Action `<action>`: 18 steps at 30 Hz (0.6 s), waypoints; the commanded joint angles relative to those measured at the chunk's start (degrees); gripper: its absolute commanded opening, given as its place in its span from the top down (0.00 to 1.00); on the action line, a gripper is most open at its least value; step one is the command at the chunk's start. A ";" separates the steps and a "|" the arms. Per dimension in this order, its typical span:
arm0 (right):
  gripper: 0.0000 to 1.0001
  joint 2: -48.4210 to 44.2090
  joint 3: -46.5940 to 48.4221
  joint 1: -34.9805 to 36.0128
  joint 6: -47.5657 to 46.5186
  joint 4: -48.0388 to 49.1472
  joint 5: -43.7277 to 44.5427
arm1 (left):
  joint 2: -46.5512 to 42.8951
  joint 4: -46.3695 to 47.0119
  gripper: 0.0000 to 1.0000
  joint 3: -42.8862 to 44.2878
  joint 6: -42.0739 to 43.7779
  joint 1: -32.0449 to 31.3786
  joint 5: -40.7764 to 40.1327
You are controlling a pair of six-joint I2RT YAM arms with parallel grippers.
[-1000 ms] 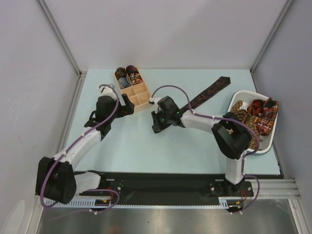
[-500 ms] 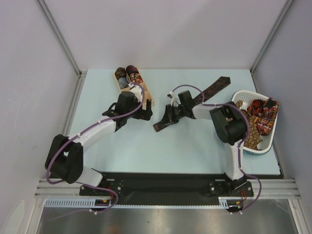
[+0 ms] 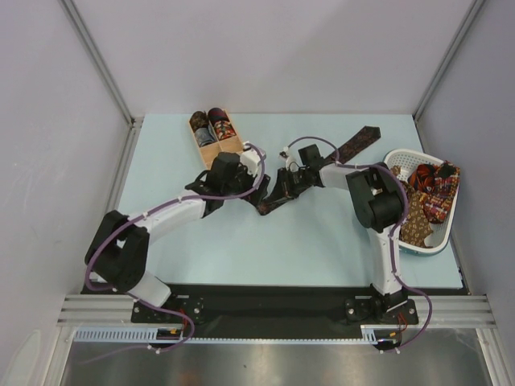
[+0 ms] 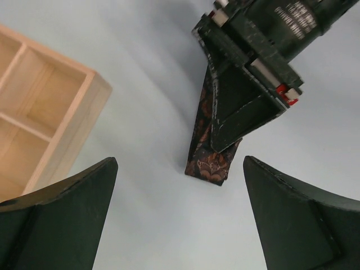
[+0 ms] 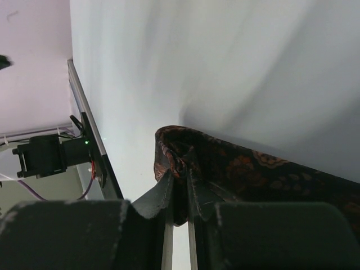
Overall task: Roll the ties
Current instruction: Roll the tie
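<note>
- Leftmost, the wooden compartment box (image 3: 228, 145) stands on the pale blue table (image 3: 201, 249). Its two far compartments hold a brownish rolled tie (image 3: 199, 125) and, beside it, a red rolled tie (image 3: 220, 122).
- Just right of the box's near end is the left gripper (image 3: 256, 170). Its dark fingers (image 4: 62, 214) are spread wide with nothing between them. In its wrist view the box's corner (image 4: 84, 95) is on the left and the other gripper is straight ahead.
- Right of the box and a little nearer than it, the right gripper (image 3: 273, 197) points down toward the near left. Its jaws are narrow and clamp the end of the dark maroon tie (image 3: 354, 146).
- At that end the fabric (image 5: 236, 169) doubles back on itself in a small fold, with the fingers (image 5: 160, 194) pinching it from both sides. The left wrist view shows this end (image 4: 211, 163) hanging just below the right gripper (image 4: 222, 140).
- From there the tie's long axis runs diagonally away from the box, from near left to far right. Its pointed tip aims at the far right of the table, and its middle is hidden under the right arm.
- Well to the right of the box, a white plastic basket (image 3: 418, 154) holds a loose heap of unrolled ties (image 3: 430, 193) in red and gold.
</note>
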 commanded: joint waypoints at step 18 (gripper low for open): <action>0.96 2.43 2.63 -1.53 -5.68 -3.66 2.82 | 6.42 -5.64 0.00 8.63 6.64 -1.66 4.84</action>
